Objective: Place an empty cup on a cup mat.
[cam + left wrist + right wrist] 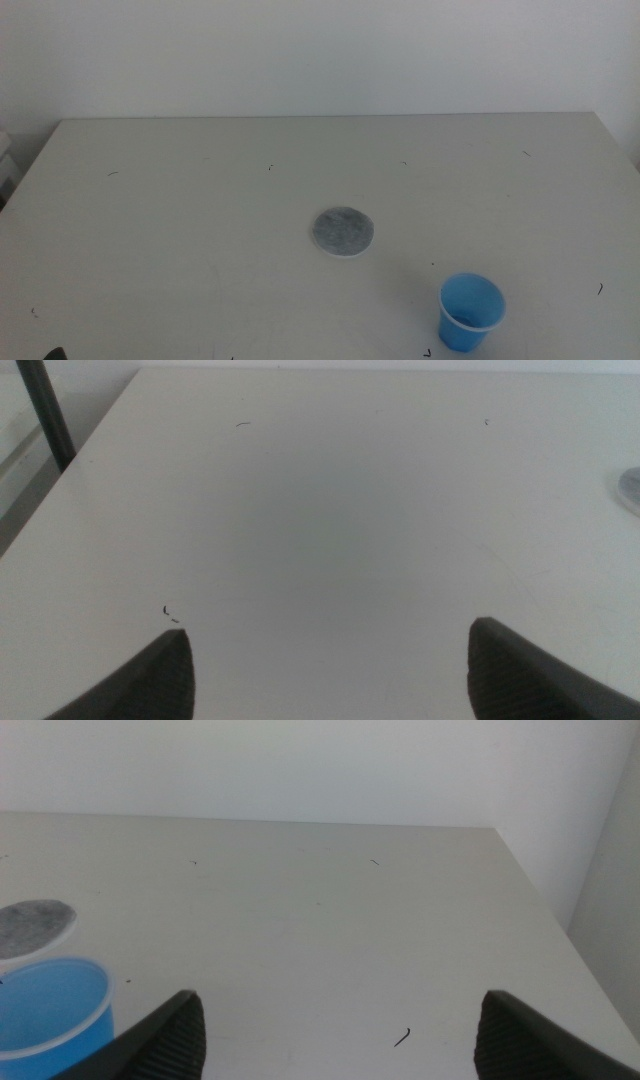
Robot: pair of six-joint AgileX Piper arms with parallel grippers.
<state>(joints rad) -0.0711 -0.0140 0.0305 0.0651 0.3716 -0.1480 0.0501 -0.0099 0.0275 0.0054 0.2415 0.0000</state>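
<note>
The blue cup [471, 310] stands upright and empty near the table's front right; it also shows in the right wrist view [50, 1015]. The grey cup mat [343, 231] lies flat at the table's middle, apart from the cup, and shows in the right wrist view [33, 923]; its edge shows in the left wrist view [630, 490]. My left gripper [330, 670] is open and empty over bare table at the front left. My right gripper [340, 1035] is open and empty, to the right of the cup. Only a tip of my left gripper shows in the middle view.
The white table [200, 200] has small dark specks. Its left edge and a dark post [45, 415] show in the left wrist view. Its right edge [545, 890] shows in the right wrist view. A white wall is behind.
</note>
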